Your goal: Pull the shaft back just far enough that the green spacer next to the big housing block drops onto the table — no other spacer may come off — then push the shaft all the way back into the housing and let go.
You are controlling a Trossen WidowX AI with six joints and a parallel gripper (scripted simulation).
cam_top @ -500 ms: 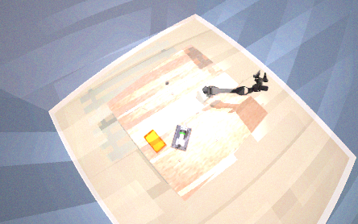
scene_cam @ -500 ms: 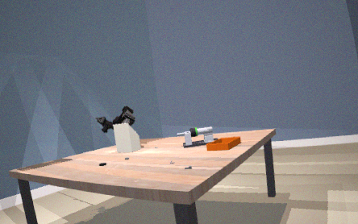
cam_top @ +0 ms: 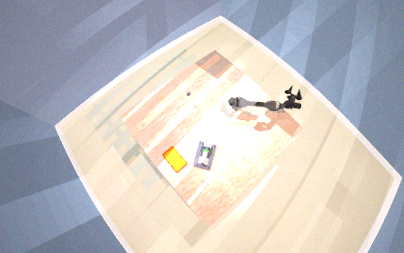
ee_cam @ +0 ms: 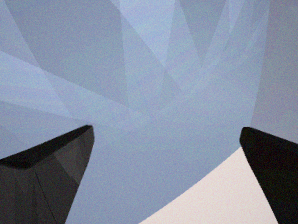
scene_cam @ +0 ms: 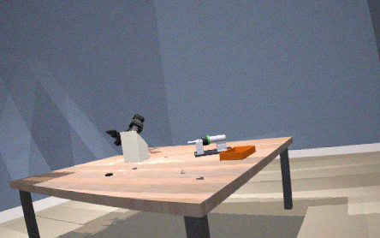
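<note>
The shaft assembly sits on a dark base plate [cam_top: 197,163] [scene_cam: 208,153] with two white upright blocks. The green spacer [cam_top: 206,150] [scene_cam: 208,139] is on the shaft, beside a dark ring [scene_cam: 204,140]. A thick white cylinder [scene_cam: 217,139] extends to its right in the exterior view, and a thin white end [scene_cam: 191,142] sticks out past the left upright [scene_cam: 199,147]. Which upright is the big housing is too small to tell. My gripper [cam_top: 296,89] [scene_cam: 108,132] [ee_cam: 169,133] is open and empty, raised far from the assembly on the other side of the arm's base.
An orange tray [cam_top: 175,159] [scene_cam: 237,153] lies close beside the base plate. The arm stands on a white pedestal [cam_top: 227,108] [scene_cam: 133,147]. A small dark piece [cam_top: 188,94] [scene_cam: 109,174] and several tiny bits lie on the wooden table [scene_cam: 154,184].
</note>
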